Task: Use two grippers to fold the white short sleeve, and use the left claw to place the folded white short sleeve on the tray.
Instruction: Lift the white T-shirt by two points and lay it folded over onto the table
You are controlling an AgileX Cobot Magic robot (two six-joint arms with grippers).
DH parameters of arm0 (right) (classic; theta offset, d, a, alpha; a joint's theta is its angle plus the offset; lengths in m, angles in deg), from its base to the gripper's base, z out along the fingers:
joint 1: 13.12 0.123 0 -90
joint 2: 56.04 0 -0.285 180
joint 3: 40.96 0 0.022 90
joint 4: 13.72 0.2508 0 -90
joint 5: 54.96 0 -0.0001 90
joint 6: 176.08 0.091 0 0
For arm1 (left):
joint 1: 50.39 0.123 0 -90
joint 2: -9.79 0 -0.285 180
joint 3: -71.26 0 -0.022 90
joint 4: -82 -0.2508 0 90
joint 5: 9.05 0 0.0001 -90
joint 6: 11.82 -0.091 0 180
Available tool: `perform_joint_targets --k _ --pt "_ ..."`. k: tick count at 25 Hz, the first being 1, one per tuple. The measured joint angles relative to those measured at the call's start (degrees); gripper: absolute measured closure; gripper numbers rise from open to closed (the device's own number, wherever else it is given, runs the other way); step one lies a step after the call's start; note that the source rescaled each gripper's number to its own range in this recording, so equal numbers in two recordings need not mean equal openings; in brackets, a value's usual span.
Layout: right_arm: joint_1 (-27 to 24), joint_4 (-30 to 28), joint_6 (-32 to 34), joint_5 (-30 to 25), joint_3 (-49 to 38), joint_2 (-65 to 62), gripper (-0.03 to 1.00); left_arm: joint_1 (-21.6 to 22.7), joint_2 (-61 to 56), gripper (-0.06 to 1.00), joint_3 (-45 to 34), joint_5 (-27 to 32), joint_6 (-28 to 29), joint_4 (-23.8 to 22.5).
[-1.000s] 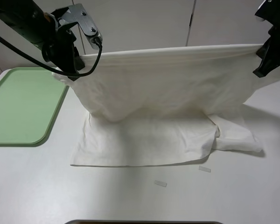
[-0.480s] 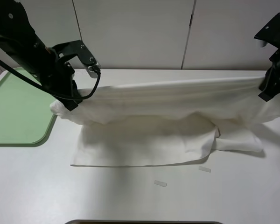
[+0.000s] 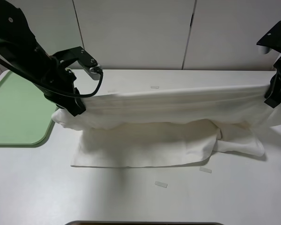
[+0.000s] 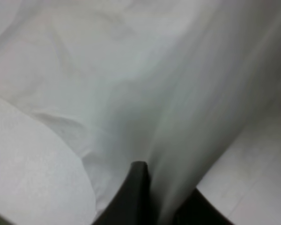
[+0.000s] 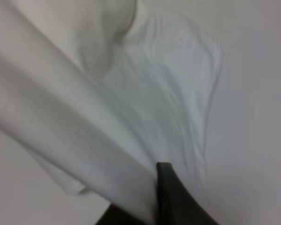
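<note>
Wrinkled white short sleeve [image 3: 178, 110] half lifted, taut, green tray [image 3: 16, 115] beside

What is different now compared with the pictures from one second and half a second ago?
The left gripper and the right gripper came down, lowering the stretched upper edge of the white short sleeve toward its part lying on the table. Nothing was let go: both stay shut on the cloth. The tray and the tape strips did not move.
</note>
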State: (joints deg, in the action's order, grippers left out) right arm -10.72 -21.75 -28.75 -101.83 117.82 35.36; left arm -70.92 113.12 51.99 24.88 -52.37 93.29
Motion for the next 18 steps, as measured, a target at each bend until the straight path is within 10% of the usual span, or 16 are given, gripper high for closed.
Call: perform_joint_targets --k 3,9,18 --pt "-0.6 -1.9 0.1 -0.5 0.1 0.0 0.80 0.0 0.0 0.83 0.0 0.4 0.0 -0.1" --pt "-1.1 -4.1 1.2 -0.9 0.2 0.0 0.05 0.7 0.0 0.08 -0.4 0.5 0.2 -2.5" --pt "-1.1 -4.3 1.5 -0.2 0.2 0.0 -0.03 0.7 0.0 -0.05 -0.4 -1.1 0.2 -2.5"
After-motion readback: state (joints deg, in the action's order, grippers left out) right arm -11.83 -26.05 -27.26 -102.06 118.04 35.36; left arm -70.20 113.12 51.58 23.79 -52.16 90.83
